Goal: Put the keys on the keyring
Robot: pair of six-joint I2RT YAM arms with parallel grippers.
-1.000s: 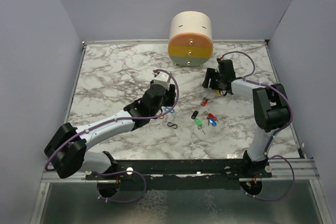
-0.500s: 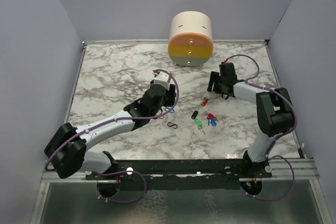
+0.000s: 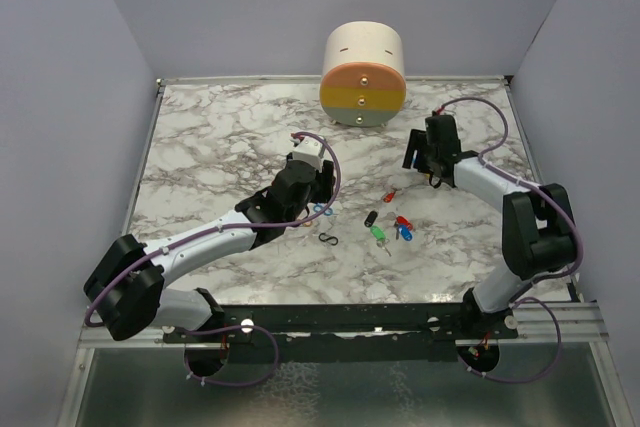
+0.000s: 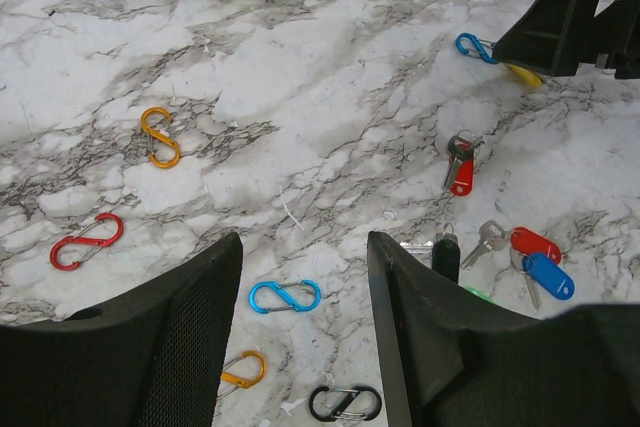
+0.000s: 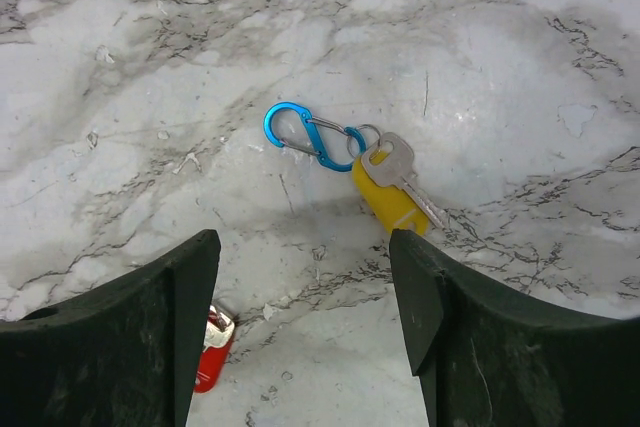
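Several keys lie loose on the marble table (image 3: 220, 137): a black one (image 3: 370, 219), a green one (image 3: 379, 234), a red one (image 3: 403, 222), a blue one (image 3: 405, 235) and a second red one (image 3: 388, 194). In the right wrist view a yellow key (image 5: 390, 190) hangs by a small ring on a blue S-clip (image 5: 312, 134). My right gripper (image 5: 305, 347) is open and empty just short of them, with a red key (image 5: 213, 347) by its left finger. My left gripper (image 4: 300, 347) is open and empty above another blue clip (image 4: 285, 296).
More S-clips lie near the left gripper: orange (image 4: 160, 136), red (image 4: 86, 241), a second orange (image 4: 243, 370) and black (image 4: 344, 403). A round cream drawer unit (image 3: 363, 74) with orange, yellow and green fronts stands at the back. Grey walls enclose the table.
My right gripper has drawn back to the right and slightly away, and its elbow has swung right. The left arm, keys and clips have not moved.
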